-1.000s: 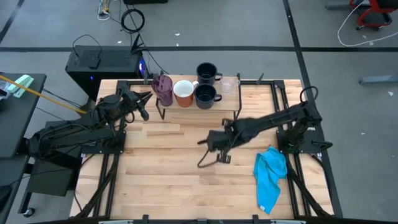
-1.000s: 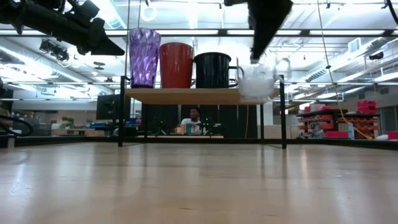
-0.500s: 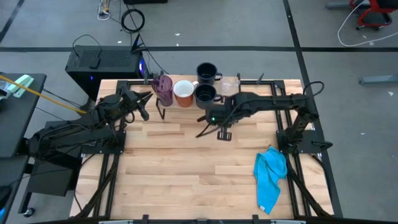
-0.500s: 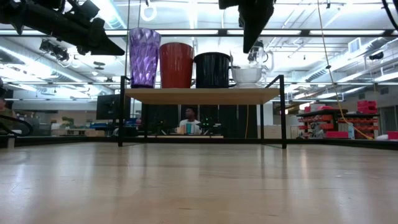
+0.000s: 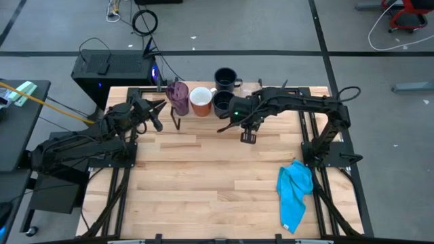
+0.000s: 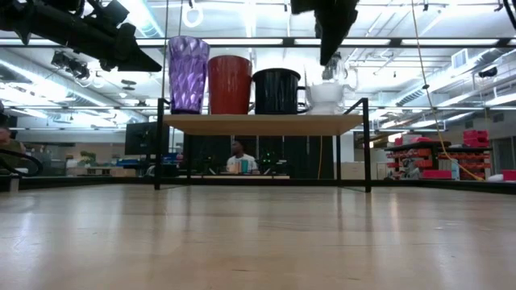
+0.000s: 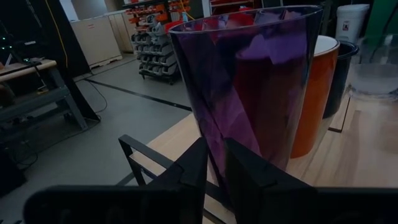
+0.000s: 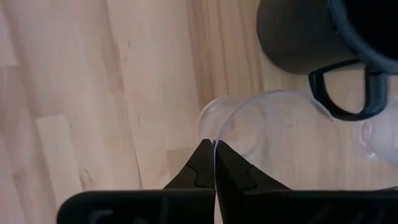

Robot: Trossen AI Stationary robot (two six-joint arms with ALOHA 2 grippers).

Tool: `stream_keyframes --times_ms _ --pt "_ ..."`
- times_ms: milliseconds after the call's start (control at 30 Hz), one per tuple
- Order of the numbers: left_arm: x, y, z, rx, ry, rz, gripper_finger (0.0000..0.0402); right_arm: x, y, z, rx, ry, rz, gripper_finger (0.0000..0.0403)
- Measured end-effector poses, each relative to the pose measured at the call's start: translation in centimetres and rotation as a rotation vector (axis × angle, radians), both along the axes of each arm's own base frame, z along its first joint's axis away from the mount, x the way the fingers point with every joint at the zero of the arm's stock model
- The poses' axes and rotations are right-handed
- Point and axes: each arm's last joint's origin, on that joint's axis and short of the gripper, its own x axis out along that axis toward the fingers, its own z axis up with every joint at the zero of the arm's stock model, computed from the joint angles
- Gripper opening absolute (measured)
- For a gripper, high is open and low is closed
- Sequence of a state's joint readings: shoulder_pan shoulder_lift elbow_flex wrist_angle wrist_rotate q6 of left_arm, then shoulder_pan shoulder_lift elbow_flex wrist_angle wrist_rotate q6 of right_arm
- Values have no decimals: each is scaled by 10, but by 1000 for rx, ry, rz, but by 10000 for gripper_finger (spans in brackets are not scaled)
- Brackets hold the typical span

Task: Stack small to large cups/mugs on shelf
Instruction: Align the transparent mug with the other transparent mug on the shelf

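- Over at the far edge of the table (image 5: 203, 176), spotting the shelf (image 6: 258, 124) up on thin black legs, with a row of vessels along its plank.
- Reading that row in the low view from left to right: purple tumbler (image 6: 187, 74), white-and-orange mug (image 6: 229, 84), dark mug (image 6: 276, 90), clear glass (image 6: 326, 97).
- Placing the clear glass at the right end of the row, upright on the plank, just beside the dark mug's handle.
- Lifting another clear glass with the right tool (image 8: 214, 147), fingers pressed together on its thin rim, glass wall pinched between the tips.
- Catching a second dark mug (image 5: 225, 78) in the high view, farther back than the row, behind the first dark mug.
- Hovering at the left end of the shelf with the left tool (image 7: 215, 149), level with the purple tumbler and just short of it.
- Showing only a narrow gap between the left fingers (image 7: 189, 171), with nothing gripped and the tumbler filling the wrist view right ahead.
- Noting a blue cloth (image 5: 295, 190) crumpled on the table near the right arm's base, well apart from the shelf.
- Glimpsing a person (image 6: 238, 157) in the room beyond, under the plank in the low view.
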State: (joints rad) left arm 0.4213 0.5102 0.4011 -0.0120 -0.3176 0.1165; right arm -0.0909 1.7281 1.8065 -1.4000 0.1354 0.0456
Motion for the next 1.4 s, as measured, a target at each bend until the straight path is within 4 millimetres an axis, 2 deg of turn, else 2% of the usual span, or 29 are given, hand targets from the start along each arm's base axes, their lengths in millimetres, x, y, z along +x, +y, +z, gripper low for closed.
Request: stream_keyframes --times_ms 167,533,1000,1400 --pt "0 0 0 0 0 1 64 -2 4 6 51 -37 11 2" --pt "0 0 0 0 0 1 55 -10 4 12 37 -45 12 2" --pt "0 0 0 0 0 0 59 -19 -42 14 2 -37 -39 2" --pt "0 0 0 0 0 0 62 -24 -63 14 30 -46 -15 2"
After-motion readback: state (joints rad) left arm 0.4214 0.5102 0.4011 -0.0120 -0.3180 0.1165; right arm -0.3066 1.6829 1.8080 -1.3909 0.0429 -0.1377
